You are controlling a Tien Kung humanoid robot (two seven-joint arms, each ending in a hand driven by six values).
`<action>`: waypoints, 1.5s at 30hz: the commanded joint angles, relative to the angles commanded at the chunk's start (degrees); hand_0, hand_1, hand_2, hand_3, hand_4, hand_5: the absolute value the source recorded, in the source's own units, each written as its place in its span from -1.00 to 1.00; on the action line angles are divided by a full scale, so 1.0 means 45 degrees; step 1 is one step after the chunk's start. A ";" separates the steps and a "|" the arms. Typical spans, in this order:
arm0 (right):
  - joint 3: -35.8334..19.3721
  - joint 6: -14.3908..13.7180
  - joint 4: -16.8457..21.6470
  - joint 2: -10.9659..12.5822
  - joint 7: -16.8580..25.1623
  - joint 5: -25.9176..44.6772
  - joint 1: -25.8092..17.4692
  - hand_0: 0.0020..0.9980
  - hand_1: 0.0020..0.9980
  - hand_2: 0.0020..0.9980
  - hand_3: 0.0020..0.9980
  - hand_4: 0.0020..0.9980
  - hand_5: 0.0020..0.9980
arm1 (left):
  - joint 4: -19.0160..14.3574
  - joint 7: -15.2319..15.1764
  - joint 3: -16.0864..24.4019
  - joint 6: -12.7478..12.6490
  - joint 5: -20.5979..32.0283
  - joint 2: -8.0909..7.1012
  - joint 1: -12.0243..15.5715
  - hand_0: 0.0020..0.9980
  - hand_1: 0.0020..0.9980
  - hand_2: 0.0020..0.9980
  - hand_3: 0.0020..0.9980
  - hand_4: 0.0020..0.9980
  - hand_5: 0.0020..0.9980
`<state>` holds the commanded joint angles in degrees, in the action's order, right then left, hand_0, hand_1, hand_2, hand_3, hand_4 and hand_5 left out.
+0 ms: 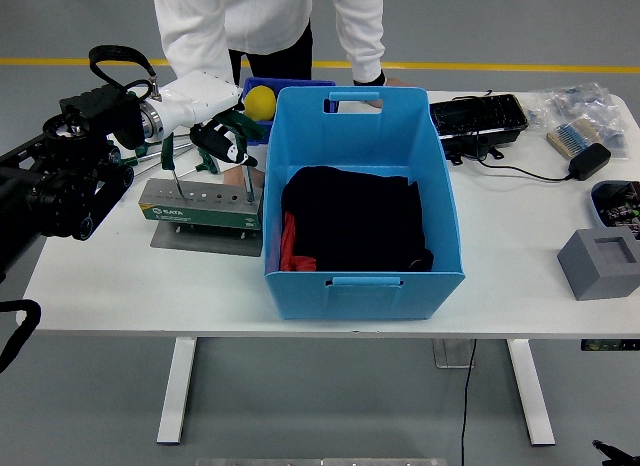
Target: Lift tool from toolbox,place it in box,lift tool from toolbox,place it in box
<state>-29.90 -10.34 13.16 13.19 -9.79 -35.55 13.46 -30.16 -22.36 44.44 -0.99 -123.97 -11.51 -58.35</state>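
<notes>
1. A white table (130, 276) is standing on a grey floor.
2. The left robot hand (218, 141) is closing its fingers around a green-handled screwdriver (243, 164) standing in the toolbox (200, 206) near the left edge.
3. The blue box (362, 201) is sitting just beside it.

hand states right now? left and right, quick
Left hand: fingers curled around the screwdriver standing in the tool holder; looks like a grasp.
Right hand: only just in view, at the bottom-right corner.
</notes>
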 joint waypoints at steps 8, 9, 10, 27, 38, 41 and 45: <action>-0.0075 0.0009 0.0000 -0.0019 -0.0029 -0.0098 -0.0113 0.24 0.20 0.35 0.09 0.56 0.30 | -0.0379 0.0034 -0.0065 0.0235 0.0174 -0.0084 -0.0048 -0.73 -0.99 -0.89 -0.87 1.00 0.32; -0.0082 0.0010 0.0000 -0.0020 -0.0031 -0.0104 -0.0121 0.24 0.20 0.35 0.09 0.56 0.30 | -0.0413 0.0037 -0.0073 0.0264 0.0189 -0.0095 -0.0058 -0.75 -1.00 -0.91 -0.89 1.00 0.34; -0.0098 0.0010 0.0000 -0.0025 -0.0037 -0.0129 -0.0137 0.24 0.20 0.35 0.09 0.56 0.30 | -0.0467 0.0044 -0.0088 0.0324 0.0230 -0.0116 -0.0084 -0.75 -1.00 -0.91 -0.89 1.00 0.34; -0.0201 0.0017 0.0006 -0.0057 -0.0088 -0.0263 -0.0255 0.24 0.21 0.35 0.09 0.56 0.30 | -0.0760 -0.0018 0.0031 0.0825 0.1236 -0.0345 -0.0567 -0.75 -1.00 -0.93 -0.92 0.92 0.44; -0.0135 0.0018 0.0005 -0.0043 -0.0077 -0.0118 -0.0226 0.24 0.21 0.35 0.09 0.56 0.30 | -0.0735 -0.0013 -0.0146 0.0938 0.1663 -0.0435 -0.1002 -0.75 -1.00 -0.93 -0.92 0.75 0.38; -0.0138 0.0019 0.0003 -0.0047 -0.0081 -0.0119 -0.0231 0.24 0.21 0.35 0.09 0.56 0.30 | -0.0828 -0.0003 -0.0149 0.0963 0.1702 -0.0466 -0.1075 -0.74 -1.00 -0.93 -0.92 0.68 0.32; -0.0127 0.0027 0.0003 -0.0042 -0.0079 -0.0100 -0.0235 0.24 0.21 0.35 0.09 0.56 0.30 | -0.1001 0.0039 -0.0066 0.1052 0.1824 -0.0510 -0.1120 -0.74 -1.00 -0.93 -0.92 0.54 0.30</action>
<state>-30.47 -10.22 13.17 13.00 -10.15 -36.00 12.41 -34.66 -22.18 44.14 3.74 -115.77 -13.80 -63.39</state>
